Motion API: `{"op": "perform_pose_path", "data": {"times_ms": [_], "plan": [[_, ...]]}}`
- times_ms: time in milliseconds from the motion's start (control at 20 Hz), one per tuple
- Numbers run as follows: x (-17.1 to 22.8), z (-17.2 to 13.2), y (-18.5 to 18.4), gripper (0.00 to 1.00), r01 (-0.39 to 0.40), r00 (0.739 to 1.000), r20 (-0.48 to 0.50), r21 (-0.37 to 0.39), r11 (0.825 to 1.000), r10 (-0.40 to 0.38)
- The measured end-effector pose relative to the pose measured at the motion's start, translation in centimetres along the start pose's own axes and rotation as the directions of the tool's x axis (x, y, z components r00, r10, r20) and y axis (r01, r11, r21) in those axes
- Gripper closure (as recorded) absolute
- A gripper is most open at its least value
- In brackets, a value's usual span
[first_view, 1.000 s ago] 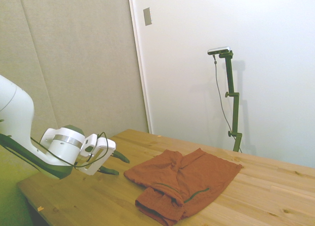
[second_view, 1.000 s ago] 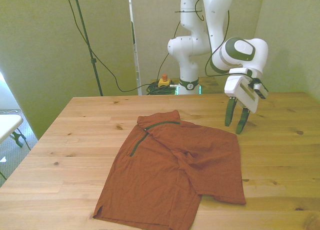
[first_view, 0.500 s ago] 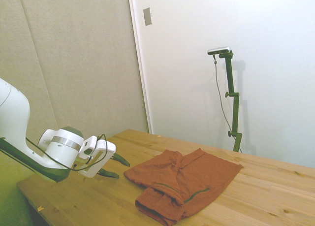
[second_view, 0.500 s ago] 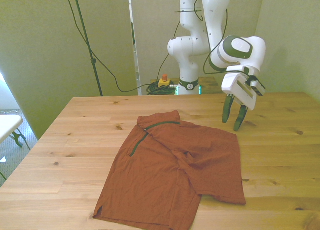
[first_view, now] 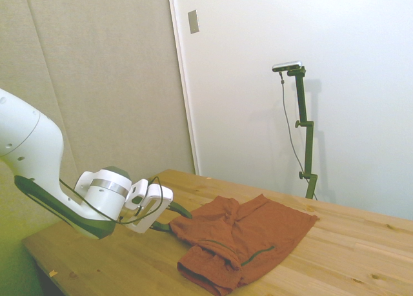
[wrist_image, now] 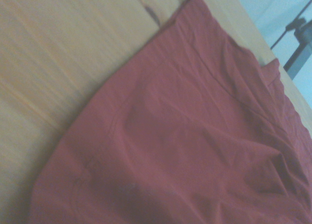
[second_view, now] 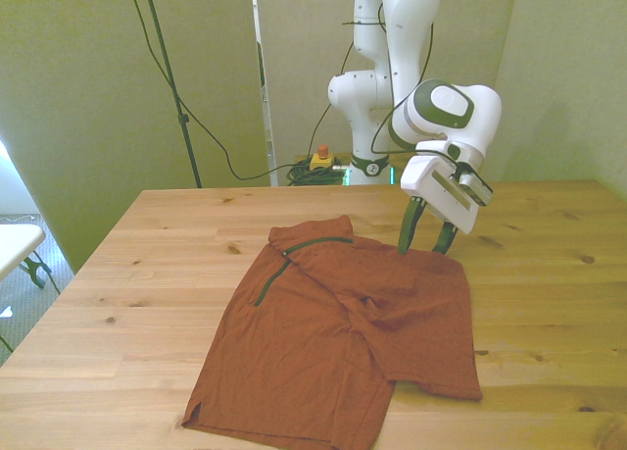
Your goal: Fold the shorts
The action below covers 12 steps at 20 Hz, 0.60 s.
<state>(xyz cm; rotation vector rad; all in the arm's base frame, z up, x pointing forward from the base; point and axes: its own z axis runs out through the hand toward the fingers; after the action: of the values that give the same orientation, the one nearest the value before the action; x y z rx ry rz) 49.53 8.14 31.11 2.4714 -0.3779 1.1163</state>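
rust-orange cloth fills my wrist view, blurred, with one hem of the shorts running across bare wood. from the side, the shorts hide the tips of the jaws. on the bench the shorts lie spread out. the white arm angles down, its jaws spread and empty at the hem on the front view's right.
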Motion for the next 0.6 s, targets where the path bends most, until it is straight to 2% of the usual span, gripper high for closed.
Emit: {"op": "perform_pose_path", "data": {"times_ms": [350, 400, 600], "plan": [[0.9, 0.2, -2.9, 0.00, 0.005, 1.000, -0.018, 0.033, 0.999, -0.004], [1.0, 0.1, -3.3, 1.00, 0.007, 1.000, -0.020, 0.037, 0.999, -0.006], [1.0, -0.2, -4.2, 1.00, 0.009, 1.000, -0.021, 0.048, 0.999, -0.008]]}}
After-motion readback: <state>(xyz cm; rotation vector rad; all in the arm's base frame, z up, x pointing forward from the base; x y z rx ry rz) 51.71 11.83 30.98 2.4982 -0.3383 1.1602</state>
